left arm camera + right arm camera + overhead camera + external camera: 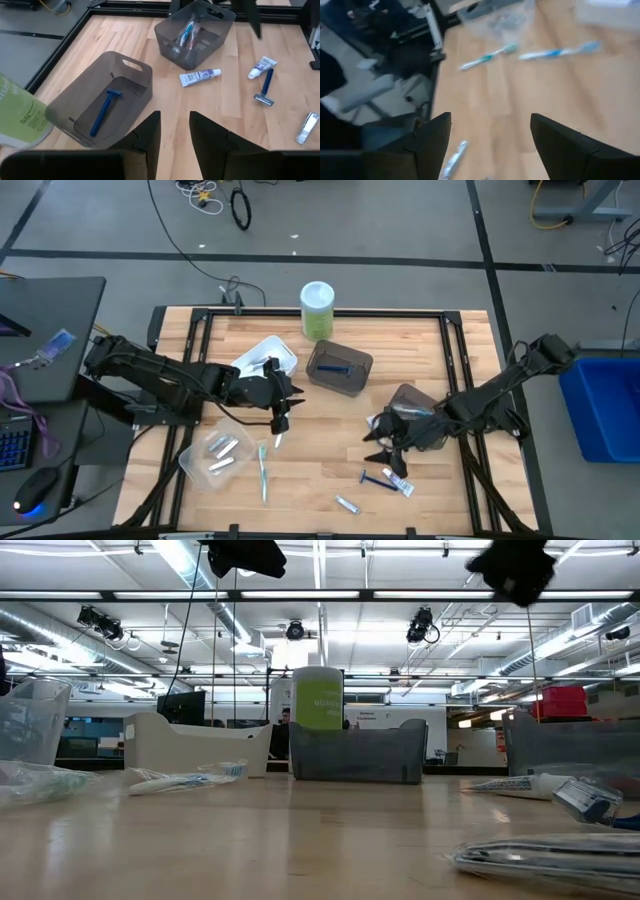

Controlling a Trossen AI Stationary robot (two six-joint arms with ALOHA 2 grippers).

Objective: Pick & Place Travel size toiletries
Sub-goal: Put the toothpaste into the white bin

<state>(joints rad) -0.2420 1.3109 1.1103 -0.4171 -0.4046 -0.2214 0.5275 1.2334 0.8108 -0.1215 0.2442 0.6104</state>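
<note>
A: Looking straight down first: the left end effector (281, 423) hovers left of the tabletop (330, 480) centre, fingers part open, nothing between them. A toothbrush (263, 472) lies at its 6 o'clock, long axis running 12 to 6.

B: And the right end effector (388, 448)?

A: Spread wide, empty. A blue razor (374, 477) and white tube (398, 485) lie just at its 6 o'clock; that arm is nearer them.

B: Left wrist view?

A: One razor sits in the near grey bin (100, 97), toothbrushes in the far bin (195, 31).

B: Right wrist view?

A: Two toothbrushes (485, 57) lie well ahead, a silver nail clipper on the table beside the left finger.
</note>
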